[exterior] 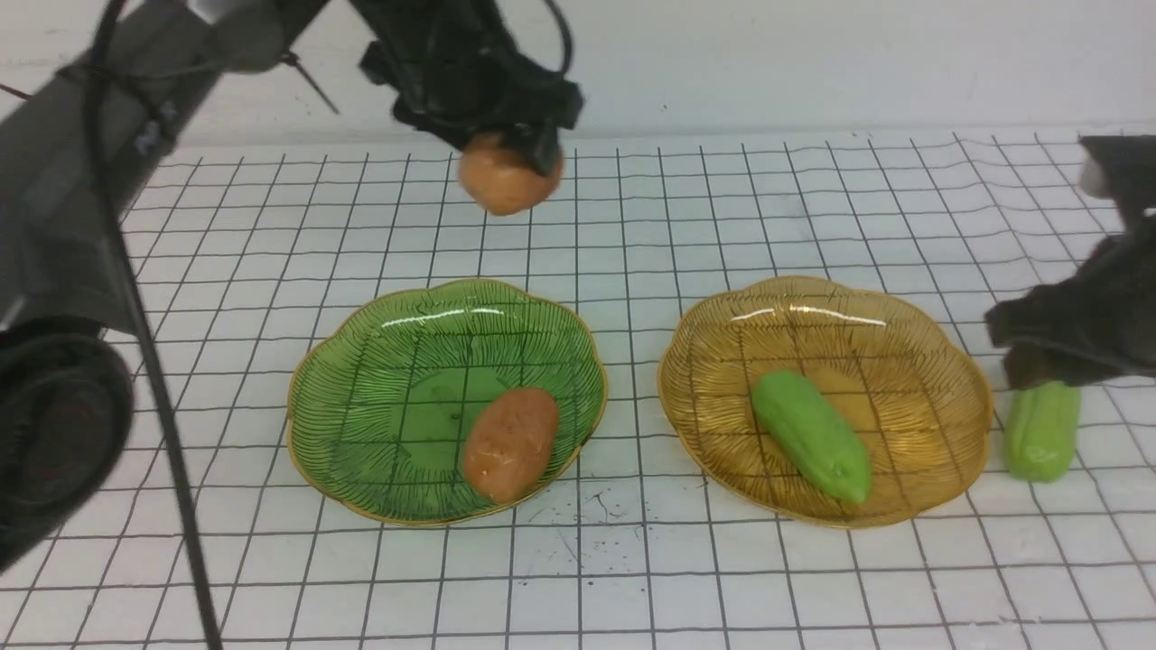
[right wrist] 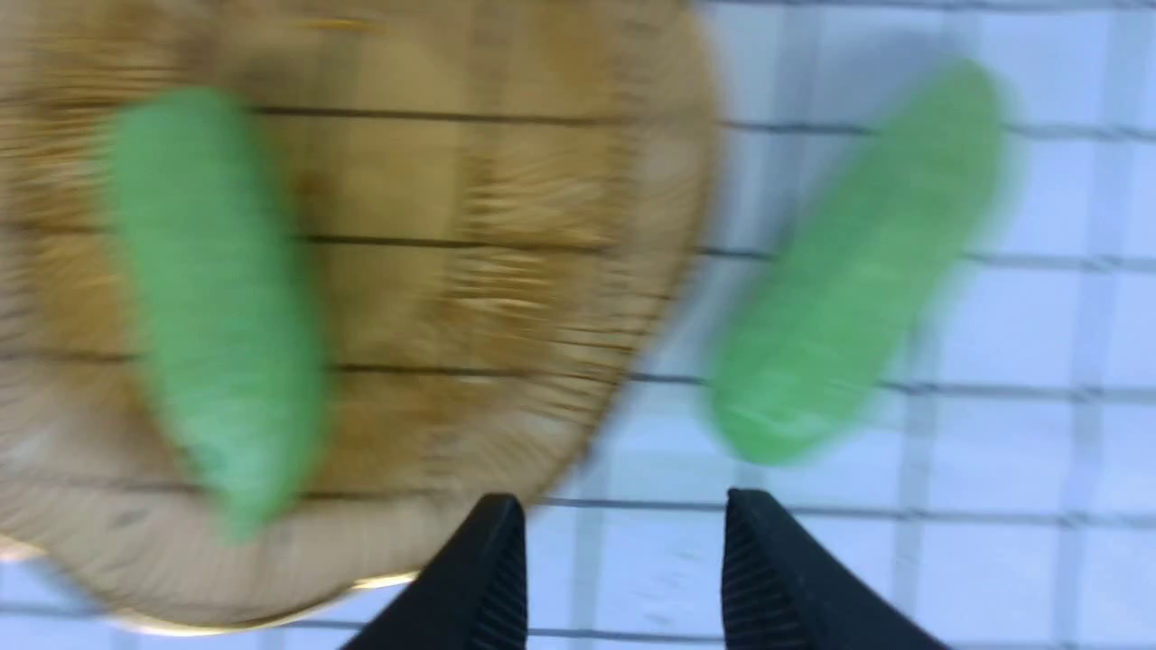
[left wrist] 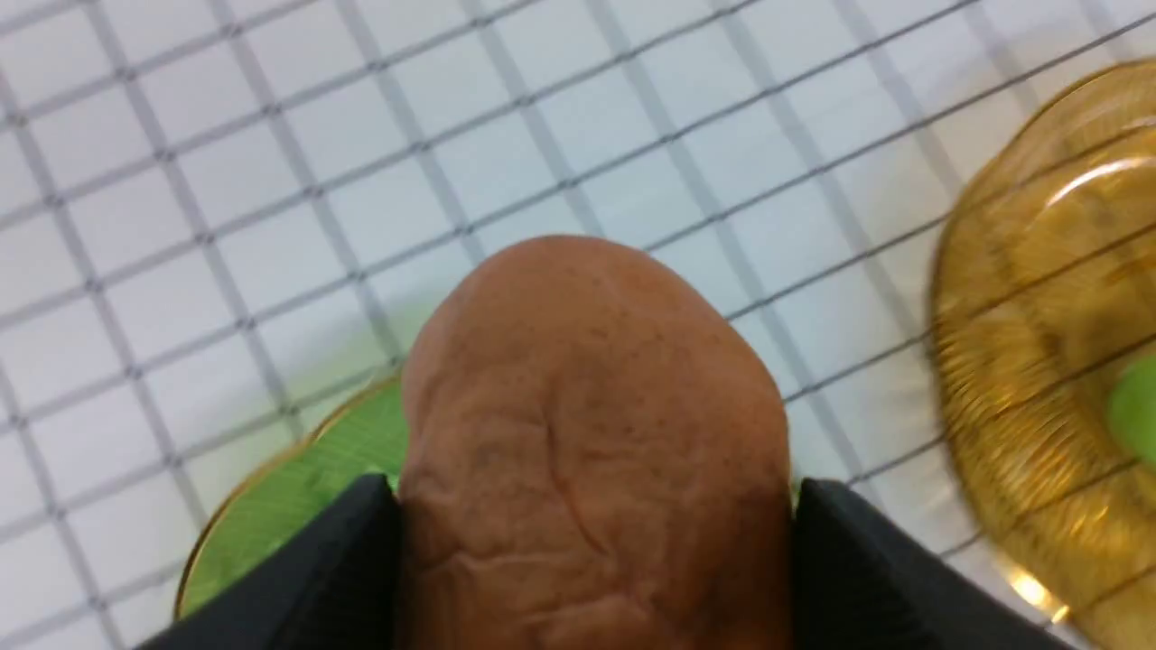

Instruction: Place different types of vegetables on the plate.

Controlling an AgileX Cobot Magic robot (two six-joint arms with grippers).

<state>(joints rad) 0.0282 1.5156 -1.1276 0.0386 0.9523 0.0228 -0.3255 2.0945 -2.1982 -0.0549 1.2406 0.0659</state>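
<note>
My left gripper (exterior: 510,149) is shut on an orange-brown potato (exterior: 508,181), held in the air beyond the far rim of the green plate (exterior: 388,361). In the left wrist view the potato (left wrist: 596,433) fills the gap between the black fingers (left wrist: 343,560). A second potato (exterior: 510,442) lies on the green plate. A light green gourd (exterior: 811,435) lies on the amber plate (exterior: 903,307). Another gourd (exterior: 1043,433) lies on the table just right of that plate. My right gripper (exterior: 1034,370) hovers over its far end. In the right wrist view its jaws (right wrist: 621,501) are open and empty, with the gourd (right wrist: 858,262) just past the tips.
The two plates sit side by side on a white cloth with a black grid (exterior: 632,226). A white wall runs along the back. The left arm and its cables (exterior: 90,226) fill the left edge of the front view.
</note>
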